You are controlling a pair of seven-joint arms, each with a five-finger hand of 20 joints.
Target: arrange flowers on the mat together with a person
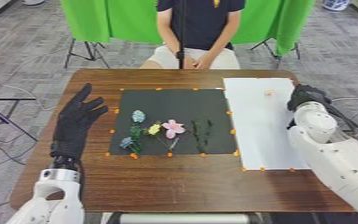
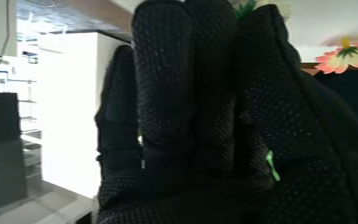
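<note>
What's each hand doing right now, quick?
Left hand: open, empty.
Right hand: closed; a bit of green shows against the glove, but whether it holds a flower is unclear.

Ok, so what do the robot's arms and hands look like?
The left arm and right arm are white with rounded shells. The left hand and right hand wear black gloves; the right glove's fabric has tiny dots. Dark cables run beside the right arm.

No legible txt, labels, nos. or signs.
</note>
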